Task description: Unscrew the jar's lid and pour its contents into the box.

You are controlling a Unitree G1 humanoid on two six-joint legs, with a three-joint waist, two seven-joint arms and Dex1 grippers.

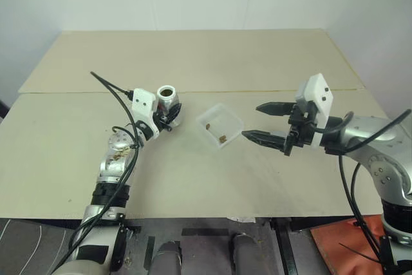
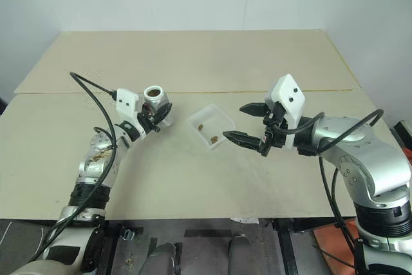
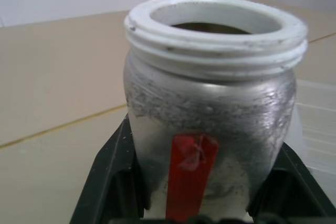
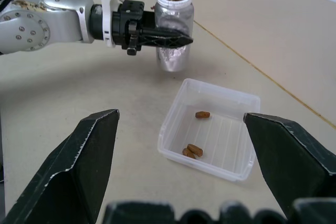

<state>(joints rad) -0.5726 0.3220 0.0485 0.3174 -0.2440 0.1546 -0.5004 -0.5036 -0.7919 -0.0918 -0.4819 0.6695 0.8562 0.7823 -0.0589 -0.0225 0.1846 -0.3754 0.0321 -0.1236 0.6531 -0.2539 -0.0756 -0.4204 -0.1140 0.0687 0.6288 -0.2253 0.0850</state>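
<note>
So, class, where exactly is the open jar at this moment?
In the head views the jar stands upright at the table's centre-left, clamped in the left gripper, with the clear box just to its right.

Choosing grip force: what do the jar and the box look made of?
The jar: seemingly metal or silver-coated, dull scuffed silvery body, with a white plastic-looking threaded neck. The box: clear, thin glossy plastic; the table shows through its ribbed floor.
</note>
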